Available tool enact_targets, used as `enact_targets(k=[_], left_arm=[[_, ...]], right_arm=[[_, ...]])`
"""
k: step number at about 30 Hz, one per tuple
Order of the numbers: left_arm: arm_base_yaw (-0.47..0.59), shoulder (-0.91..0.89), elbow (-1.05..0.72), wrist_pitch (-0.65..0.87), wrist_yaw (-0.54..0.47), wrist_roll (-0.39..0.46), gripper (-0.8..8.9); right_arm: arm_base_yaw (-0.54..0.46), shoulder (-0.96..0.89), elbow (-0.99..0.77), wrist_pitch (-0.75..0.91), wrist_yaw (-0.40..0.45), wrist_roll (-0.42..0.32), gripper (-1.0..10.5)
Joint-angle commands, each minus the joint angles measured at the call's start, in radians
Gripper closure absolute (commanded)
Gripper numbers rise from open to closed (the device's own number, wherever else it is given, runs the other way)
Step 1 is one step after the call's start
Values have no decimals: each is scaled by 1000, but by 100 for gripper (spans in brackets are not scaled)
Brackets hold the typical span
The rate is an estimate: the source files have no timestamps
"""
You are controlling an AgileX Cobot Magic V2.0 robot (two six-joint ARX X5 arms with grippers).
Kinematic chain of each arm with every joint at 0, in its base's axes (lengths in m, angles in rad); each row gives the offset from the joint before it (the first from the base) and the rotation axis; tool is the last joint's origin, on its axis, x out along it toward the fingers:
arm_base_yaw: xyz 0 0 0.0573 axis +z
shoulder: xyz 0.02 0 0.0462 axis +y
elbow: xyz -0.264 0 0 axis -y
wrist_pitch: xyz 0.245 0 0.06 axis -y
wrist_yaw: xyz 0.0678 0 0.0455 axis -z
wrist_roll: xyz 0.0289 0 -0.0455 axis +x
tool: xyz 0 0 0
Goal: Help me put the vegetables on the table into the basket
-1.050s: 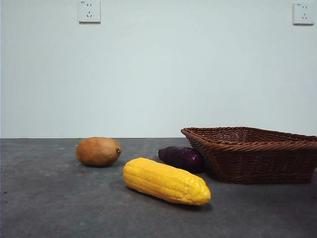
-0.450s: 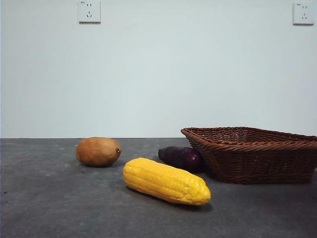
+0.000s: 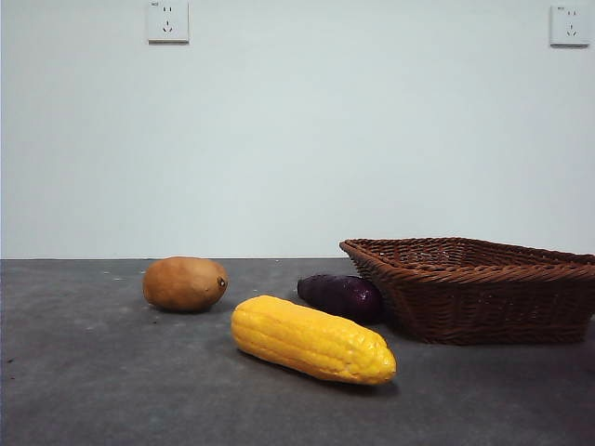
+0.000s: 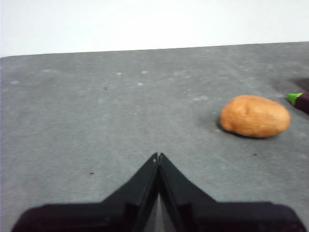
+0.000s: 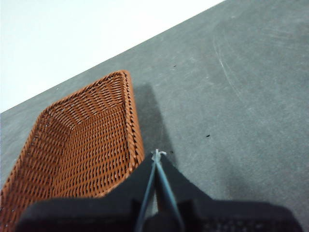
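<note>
Front view: a bright-yellow corn cob is seen lying on the dark-grey speckled desk, nearest the camera, its tapered tip turned toward the basket. The basket, dark reddish-brown wicker with flared sides and a braided rim, holds no vegetable that can be seen from this level. A glossy dark-purple vegetable lies just beside the basket's near corner; contact cannot be confirmed. A brown oval potato rests well apart from the basket, beyond the corn. Two wall sockets are noted above.

Left wrist view: the left claw is observed with jaws pressed together, holding nothing, above bare desk, the potato lying clear of it.

Right wrist view: the right claw is likewise closed and unloaded, just outside the basket's rim.
</note>
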Motion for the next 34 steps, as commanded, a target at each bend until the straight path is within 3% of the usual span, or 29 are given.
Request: enact_targets(k=[1, 11, 20, 26, 31, 34], left_arm=[[3, -1, 11, 7, 25, -49, 818], [3, 58, 101, 37, 28, -111, 821], [3, 266, 211, 37, 86, -229, 821], [2, 472, 284, 29, 179, -280, 821], [2, 673, 395, -35, 323, -280, 821], [2, 804, 479, -64, 388, -276, 818]], right_arm=[[-1, -1, 43, -5, 0, 14, 955], [-1, 112, 200, -16, 11, 14, 955], [0, 392, 430, -143, 6, 3, 955], [0, 632, 584, -280, -64, 3, 953], [0, 804, 706, -381, -143, 3, 948], [0, 883, 771, -417, -142, 3, 948]])
